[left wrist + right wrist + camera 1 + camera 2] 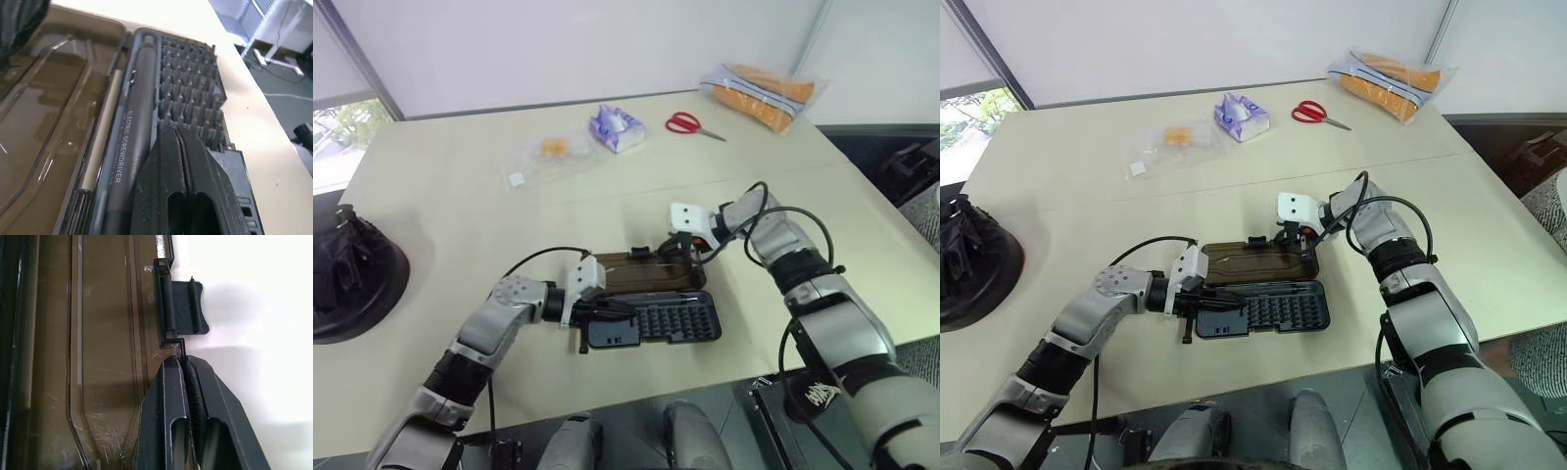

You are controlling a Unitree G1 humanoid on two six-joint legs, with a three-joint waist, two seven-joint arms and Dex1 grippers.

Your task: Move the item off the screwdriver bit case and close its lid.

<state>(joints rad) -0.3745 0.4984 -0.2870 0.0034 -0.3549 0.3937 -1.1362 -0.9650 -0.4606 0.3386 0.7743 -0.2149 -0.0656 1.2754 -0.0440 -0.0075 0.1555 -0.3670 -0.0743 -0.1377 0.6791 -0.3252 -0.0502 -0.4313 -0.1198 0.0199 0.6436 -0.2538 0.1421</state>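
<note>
Fingers of the right gripper (185,363) are pressed together with the thin edge of the lid between them, their tips at the far edge of the lid (1258,262), just beside the latch tab (188,313); that placement reads as a setup to lift the edge and swing the cover over on its hinge. The left gripper (607,315) is closed on nothing and lies over the left end of the screwdriver bit case (656,318), probably to pin the tray so it does not slide while the lid turns. The case lies open on the table (460,196), brown lid flat on the far side, grey tray of bits on the near side. A black bin sits well apart at the table's left edge, and in my judgement only the closing remains. Both wrist views give detail the head views lack: the right one shows the scratched lid surface and how near the tips are to the tab, the left one the printed electric screwdriver (132,132) beside the bit rows. The head views alone take in the scissors (690,124), the tissue pack (617,127) and the bags (759,95) far back.
</note>
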